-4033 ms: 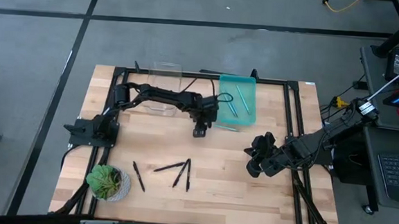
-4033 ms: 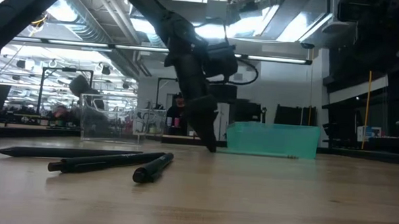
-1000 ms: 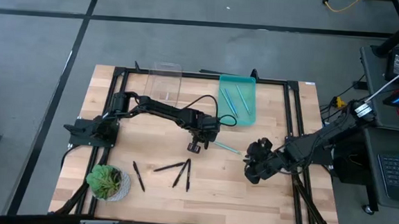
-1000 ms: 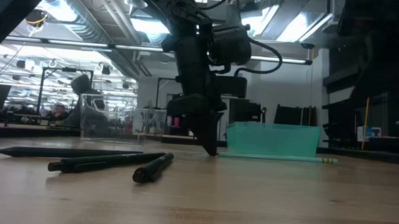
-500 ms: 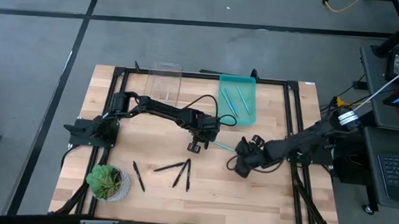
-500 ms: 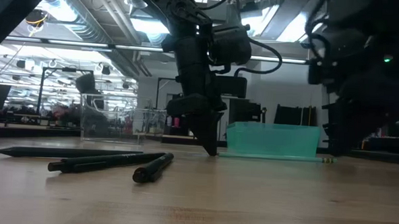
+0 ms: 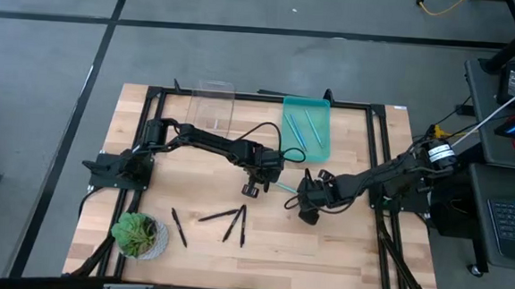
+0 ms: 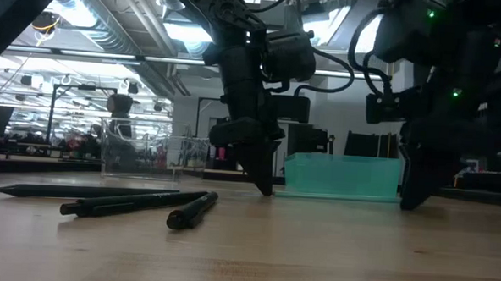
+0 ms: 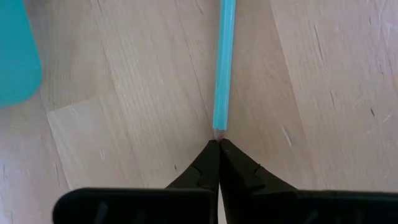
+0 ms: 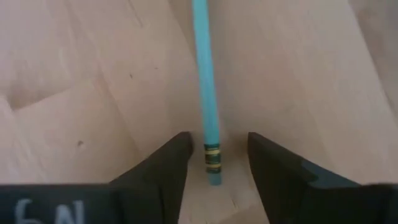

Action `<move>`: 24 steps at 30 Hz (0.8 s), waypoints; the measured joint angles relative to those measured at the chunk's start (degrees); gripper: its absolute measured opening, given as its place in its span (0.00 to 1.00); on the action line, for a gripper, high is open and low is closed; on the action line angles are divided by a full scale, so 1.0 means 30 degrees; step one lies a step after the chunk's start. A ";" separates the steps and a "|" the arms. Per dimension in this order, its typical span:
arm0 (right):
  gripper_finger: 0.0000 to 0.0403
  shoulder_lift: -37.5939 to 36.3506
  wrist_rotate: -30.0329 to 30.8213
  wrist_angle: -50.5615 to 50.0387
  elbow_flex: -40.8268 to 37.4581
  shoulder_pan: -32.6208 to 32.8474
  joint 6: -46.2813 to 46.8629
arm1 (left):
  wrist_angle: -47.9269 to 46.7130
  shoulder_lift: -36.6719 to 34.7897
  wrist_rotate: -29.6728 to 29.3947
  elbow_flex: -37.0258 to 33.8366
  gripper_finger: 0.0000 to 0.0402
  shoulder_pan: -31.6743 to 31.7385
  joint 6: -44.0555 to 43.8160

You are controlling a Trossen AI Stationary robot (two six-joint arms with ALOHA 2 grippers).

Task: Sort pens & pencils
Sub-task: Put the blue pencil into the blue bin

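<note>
Pale wood makes up the table [image 7: 340,257], which fills the middle of the high view inside a black frame. The left arm reaches from the left edge toward the centre, and its gripper [image 7: 253,187] sits just right of centre with its tips on the wood. In the left wrist view that gripper [image 9: 216,149] has its fingers pressed together, their tips pinching one end of a light blue pencil [image 9: 223,62]. The right arm comes in from the right edge; its gripper [image 7: 308,210] stands just right of the left one. In the right wrist view its fingers [image 10: 168,163] are spread apart, one on each side of the pencil's [image 10: 205,87] banded end, without touching it. The pencil [image 7: 283,188] lies flat between the two grippers.

A teal tray [image 7: 322,122] at the upper centre holds more light blue pencils [image 7: 301,129]. Left of it stands a clear box [image 7: 211,106]. A small potted plant [image 7: 136,234] sits at the lower left. Four black pens [image 7: 226,221] lie loose on the wood at the lower centre, near the plant.
</note>
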 joint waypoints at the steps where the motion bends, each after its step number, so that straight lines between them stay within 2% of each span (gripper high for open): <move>1: 0.37 0.0002 -0.0022 0.0040 0.0002 0.0000 -0.0143 | 0.0000 0.0000 0.0000 -0.0004 0.00 0.0000 0.0004; 4: 0.25 -0.0006 -0.0329 0.0180 -0.0007 -0.0009 -0.0148 | 0.0004 0.0000 0.0011 -0.0003 0.00 0.0000 0.0004; 7: 0.08 0.0002 -0.0736 0.0238 -0.0007 -0.0036 -0.0254 | 0.0007 0.0000 0.0015 0.0001 0.00 0.0000 0.0004; 8: 0.06 0.0002 -0.0733 0.0231 -0.0010 -0.0036 -0.0281 | 0.0007 0.0000 0.0015 0.0004 0.00 0.0000 0.0004; 17: 0.06 0.0016 -0.0883 0.0152 -0.0028 -0.0095 0.0266 | 0.0022 -0.0066 -0.0484 -0.0011 0.01 -0.0032 -0.0179; 24: 0.06 0.0016 -0.0974 0.0091 -0.0047 -0.0109 0.0404 | -0.0058 -0.0280 -0.0907 -0.0040 0.12 -0.0044 -0.0437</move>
